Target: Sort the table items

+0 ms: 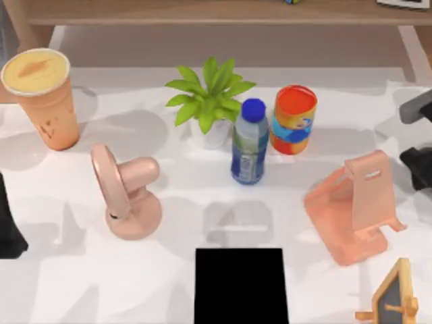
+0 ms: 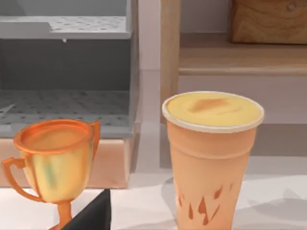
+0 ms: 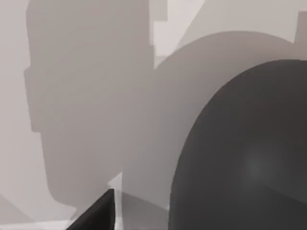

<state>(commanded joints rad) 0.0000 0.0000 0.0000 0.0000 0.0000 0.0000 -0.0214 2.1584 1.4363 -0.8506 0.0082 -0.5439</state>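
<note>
- The left gripper (image 1: 9,233) is hanging at the left edge of the table (image 1: 81,290), and its wrist camera is looking straight at the tall orange cup (image 1: 42,98). I think it is lining up on the cup because that is the nearest thing to sort on its side.
- I cannot tell if the left gripper is apart or together.
- The cup is standing upright at the far left of the table, well apart from the pink fan (image 1: 128,196). It is wide at its yellow top and narrow lower down, with small dark orange marks on its side.
- In the left wrist view a shiny orange trophy (image 2: 55,160) is standing near the cup, with a grey rack (image 2: 62,72) behind it.
- The right gripper (image 1: 420,165) is waiting at the right edge of the table. I cannot tell if it is apart or together either.
- Its wrist camera is showing a big, round, dark grey shape (image 3: 244,158) very close — probably the computer mouse, but I am not sure.
- In the middle a green plant (image 1: 209,98), a blue-capped bottle (image 1: 248,142) and a bright can (image 1: 294,119) are standing close together — not things to sort, I think.
- A pink stand (image 1: 354,206) is sitting empty on the right, maybe waiting for something to be put on it.
</note>
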